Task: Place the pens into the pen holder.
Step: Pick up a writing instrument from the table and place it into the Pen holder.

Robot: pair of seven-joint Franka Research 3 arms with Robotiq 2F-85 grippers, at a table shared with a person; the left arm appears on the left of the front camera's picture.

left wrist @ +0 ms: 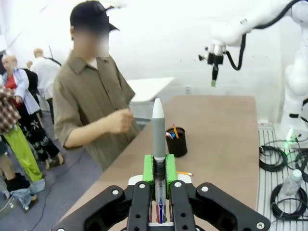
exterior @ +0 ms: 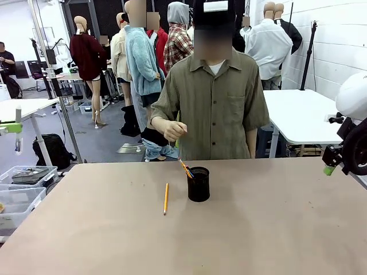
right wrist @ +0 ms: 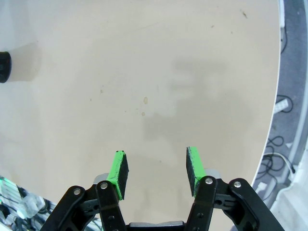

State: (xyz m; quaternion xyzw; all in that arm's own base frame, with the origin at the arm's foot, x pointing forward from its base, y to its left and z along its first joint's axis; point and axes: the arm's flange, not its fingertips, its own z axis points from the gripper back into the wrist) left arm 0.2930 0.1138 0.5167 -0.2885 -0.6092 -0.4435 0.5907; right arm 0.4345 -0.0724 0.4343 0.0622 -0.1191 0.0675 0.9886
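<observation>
The black mesh cup (exterior: 198, 184) stands mid-table on the person's side, a small round wire cylinder. A couple of thin sticks (exterior: 186, 169) already lean out of it (orange and reddish, as far as I can tell). A slim yellow pencil (exterior: 166, 198) lies flat just to its left, not yet in. The left gripper (left wrist: 159, 168) is clamped on a smooth grey-white pen (left wrist: 158, 130), held well away from the cup. The right gripper (right wrist: 156, 166) hangs spread wide over the bare matte tabletop (right wrist: 168, 72).
</observation>
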